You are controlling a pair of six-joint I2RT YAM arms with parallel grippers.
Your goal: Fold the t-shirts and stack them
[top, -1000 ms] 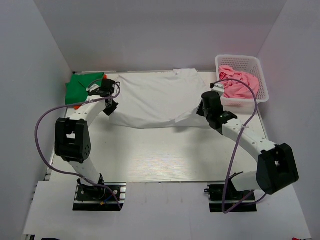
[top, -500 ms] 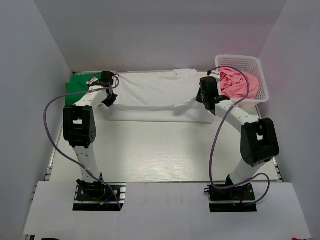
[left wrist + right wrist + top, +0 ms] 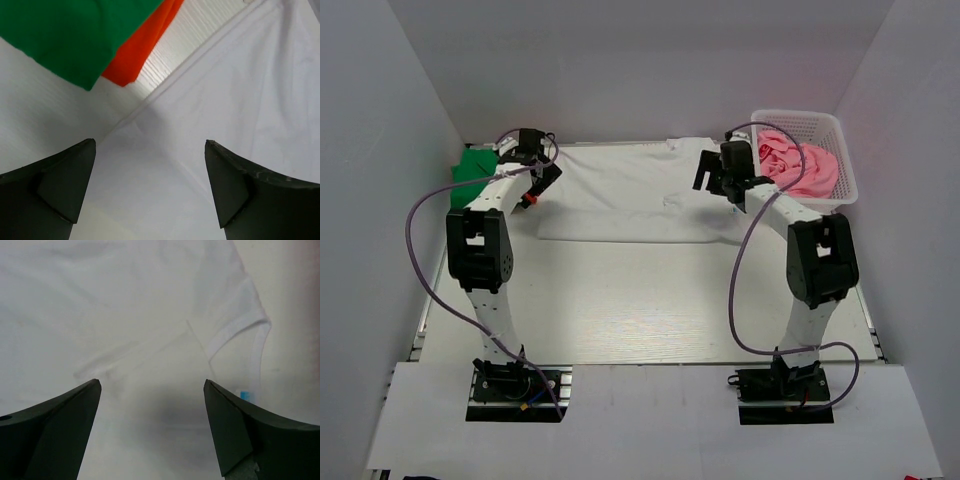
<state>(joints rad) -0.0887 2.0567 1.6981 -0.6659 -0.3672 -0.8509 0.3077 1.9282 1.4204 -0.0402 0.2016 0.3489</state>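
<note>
Across the far half of the pale wooden surface (image 3: 640,320) lies the plain white cloth t-shirt (image 3: 620,195), doubled along its length. By my reading, you stand between folds on this one. Its long axis runs left to right, with the neck toward the right and the hem toward the left.

The white plastic lattice basket (image 3: 847,188) at the far right holds a crumpled pink t-shirt (image 3: 800,165). In the far left corner a green t-shirt (image 3: 475,172) lies over an orange t-shirt (image 3: 142,47).

Your left fingers (image 3: 55,190) stand wide apart and empty over the white shirt's left edge. Your right fingers (image 3: 240,435) are likewise apart and empty above the neck opening, near the small blue neck label (image 3: 244,395).

The next move calls for pinching both corners of one end and carrying them over to the other, layers kept square.
</note>
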